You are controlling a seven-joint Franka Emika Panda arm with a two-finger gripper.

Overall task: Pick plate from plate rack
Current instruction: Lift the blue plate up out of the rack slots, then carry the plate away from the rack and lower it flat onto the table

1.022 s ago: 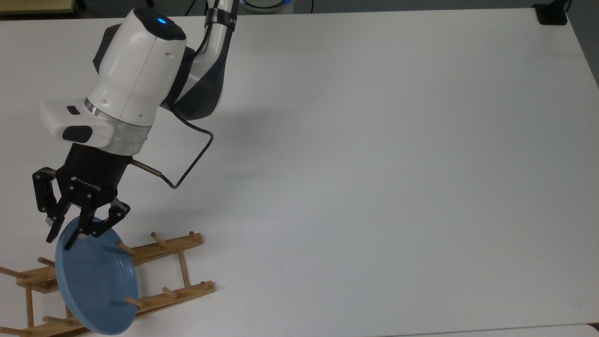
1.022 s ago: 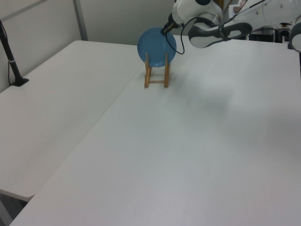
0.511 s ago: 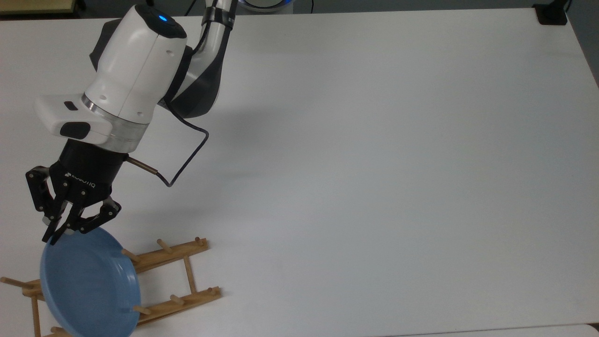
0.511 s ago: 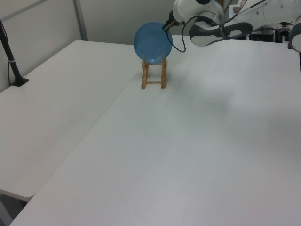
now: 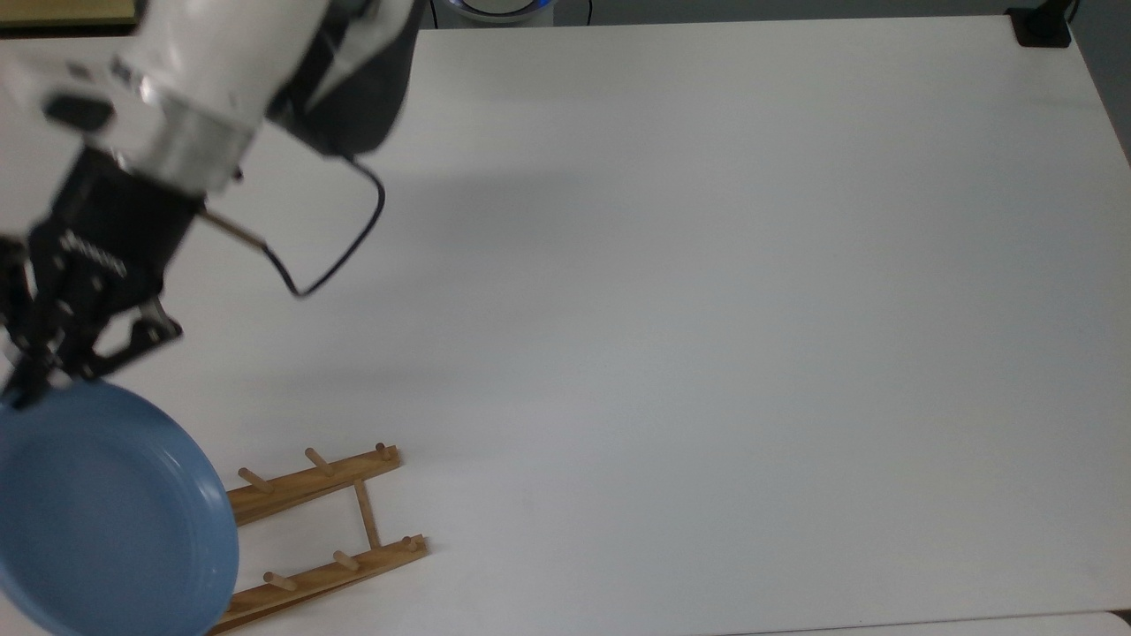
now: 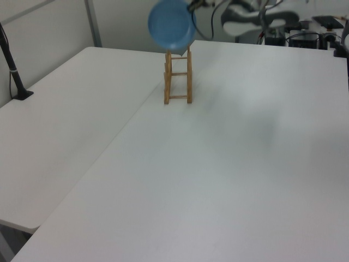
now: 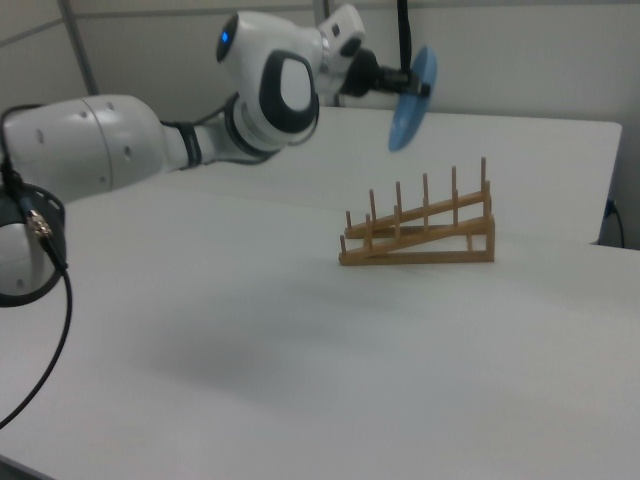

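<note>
- The gripper (image 5: 22,384) has its 2 fingers pinched together on the upper rim of the plate (image 5: 106,521), holding it in the air.
- The plate hangs just below the fingertips in the top view, its blue concave face turned toward that camera.
- In the right view the plate (image 7: 411,97) stands nearly edge-on, tilted, with the gripper (image 7: 412,83) just above its middle.
- The plate rack (image 7: 425,232) sits on the white table (image 7: 300,330), below the fingers and clear of the plate in the right view.
- In the left view the plate (image 6: 172,24) is above the rack's far end (image 6: 178,76).
- A black cable (image 5: 340,252) loops from the wrist.
</note>
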